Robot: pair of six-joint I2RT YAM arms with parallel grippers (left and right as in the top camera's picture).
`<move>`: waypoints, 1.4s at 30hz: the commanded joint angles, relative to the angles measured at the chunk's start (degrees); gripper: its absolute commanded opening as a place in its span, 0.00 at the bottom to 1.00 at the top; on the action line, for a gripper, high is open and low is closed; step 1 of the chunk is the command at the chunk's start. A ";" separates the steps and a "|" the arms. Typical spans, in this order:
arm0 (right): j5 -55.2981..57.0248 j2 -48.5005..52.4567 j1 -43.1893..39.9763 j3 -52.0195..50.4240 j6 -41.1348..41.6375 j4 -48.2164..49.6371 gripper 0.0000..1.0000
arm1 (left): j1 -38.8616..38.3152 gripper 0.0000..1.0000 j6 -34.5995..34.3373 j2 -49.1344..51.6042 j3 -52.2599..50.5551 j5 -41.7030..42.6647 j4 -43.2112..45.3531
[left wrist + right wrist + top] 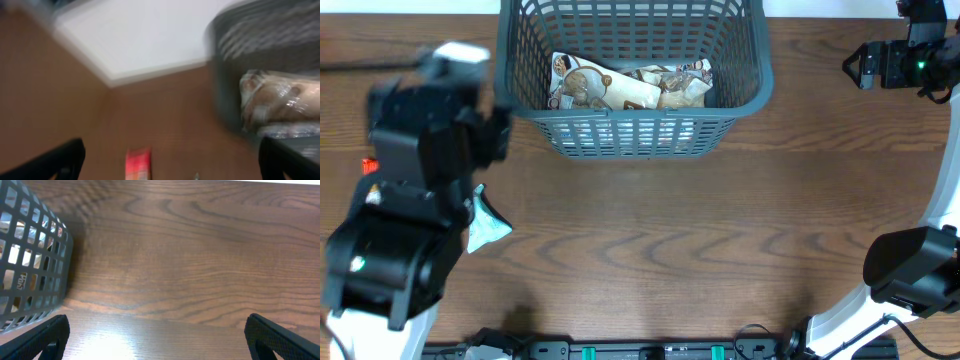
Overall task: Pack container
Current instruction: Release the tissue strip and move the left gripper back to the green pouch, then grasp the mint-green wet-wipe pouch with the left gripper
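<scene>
From overhead, the basket (632, 135) sits at the far middle of the table (720, 250), with a few printed snack packets (620, 88) on its floor. That view gives us the layout but not much on the grippers.

The wrist cams fill that in. The right gripper (156, 322) is off to the basket's right, well apart from it. Its two fingers sit wide apart at the bottom corners of its own view, holding nothing, with bare wood between them. The basket's rounded corner just shows at the left edge there.

The left gripper (170, 147) is spread open too, to the basket's left and near it. Its cam is badly smeared, but we can still make out the basket's wall and a packet inside through it. That cam also catches a red packet (138, 164) on the wood between the fingers, left of the basket. Overhead there's only a red speck beside the arm, probably the same thing, but we can't tell.

A teal packet (485, 222) lies on the table down and left of the basket. It's half hidden under the left arm, which blocks a good chunk of that side from above.
</scene>
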 commanded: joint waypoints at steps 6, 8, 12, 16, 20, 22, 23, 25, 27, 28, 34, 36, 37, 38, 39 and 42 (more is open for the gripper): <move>-1.05 0.72 0.20 -0.24 -0.72 0.07 0.99 | 9.38 0.99 -25.83 -4.76 0.39 -10.43 -16.46; -1.03 0.72 0.20 -0.24 -0.72 0.07 0.99 | 12.11 0.98 -31.74 -4.90 0.37 -10.34 -18.97; -1.01 0.72 0.20 -0.24 -1.20 0.09 0.99 | 16.04 0.98 -44.33 -4.81 -3.06 -10.10 -23.47; -1.03 0.72 0.20 -0.24 -1.42 0.09 0.99 | 17.16 0.98 -48.52 -4.63 -10.58 -6.03 -21.18; -1.03 0.72 0.20 -0.24 -1.60 0.07 0.99 | 17.33 0.99 -49.72 -3.50 -18.58 2.16 -14.84; -1.03 0.72 0.20 -0.24 -1.62 0.07 0.99 | 17.51 0.98 -51.47 -2.19 -22.03 5.01 -11.96; -1.03 0.72 0.20 -0.24 -1.60 0.07 0.99 | 17.90 0.98 -51.69 -1.27 -23.56 6.64 -10.43; -1.03 0.72 0.20 -0.24 -1.62 0.04 0.99 | 19.04 0.98 -51.67 0.79 -25.83 10.16 -7.69; -1.03 0.72 0.20 -0.24 -1.62 0.04 0.99 | 20.68 0.98 -51.63 3.21 -27.30 13.90 -5.53; -1.01 0.72 0.20 -0.24 -1.62 0.02 0.99 | 21.68 0.98 -51.63 4.63 -27.69 15.65 -4.81; -1.01 0.72 0.20 -0.24 -1.79 0.02 0.99 | 27.06 0.98 -46.99 13.97 -27.76 25.29 -2.49; -1.01 0.72 0.20 -0.24 -1.79 0.02 0.99 | 28.20 0.98 -45.97 16.44 -27.76 27.45 -2.27; -1.01 0.72 0.20 -0.24 -1.79 0.02 0.99 | 28.68 0.98 -45.11 17.75 -27.76 28.46 -2.23; -1.01 0.72 0.20 -0.24 -1.79 0.02 0.99 | 28.96 0.98 -44.19 18.60 -27.76 29.11 -2.03; -1.01 0.72 0.20 -0.24 -1.79 0.02 0.99 | 29.24 0.98 -42.75 19.67 -27.76 30.01 -1.86; -1.01 0.72 0.20 -0.24 -1.79 0.02 0.99 | 29.42 0.98 -40.11 21.90 -27.76 30.49 -1.88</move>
